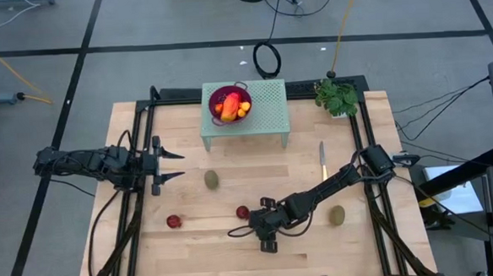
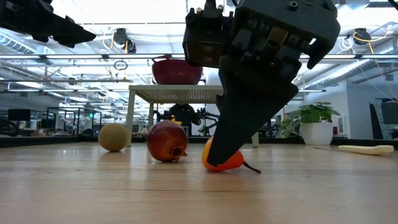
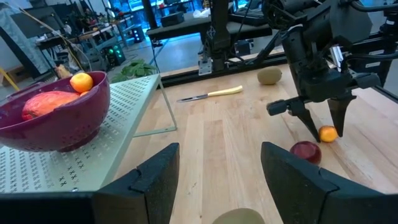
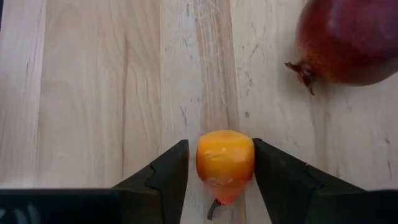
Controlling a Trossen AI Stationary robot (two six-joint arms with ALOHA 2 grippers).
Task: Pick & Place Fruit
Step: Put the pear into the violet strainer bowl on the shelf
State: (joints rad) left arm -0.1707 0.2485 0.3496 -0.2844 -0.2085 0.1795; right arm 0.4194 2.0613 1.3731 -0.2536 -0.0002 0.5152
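The right gripper stands on the surface, jaws narrowly straddling the small orange fruit, stem end toward the wrist.

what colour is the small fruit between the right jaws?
Orange, shading redder toward its stem end. The small fruit shows best in the right wrist view.
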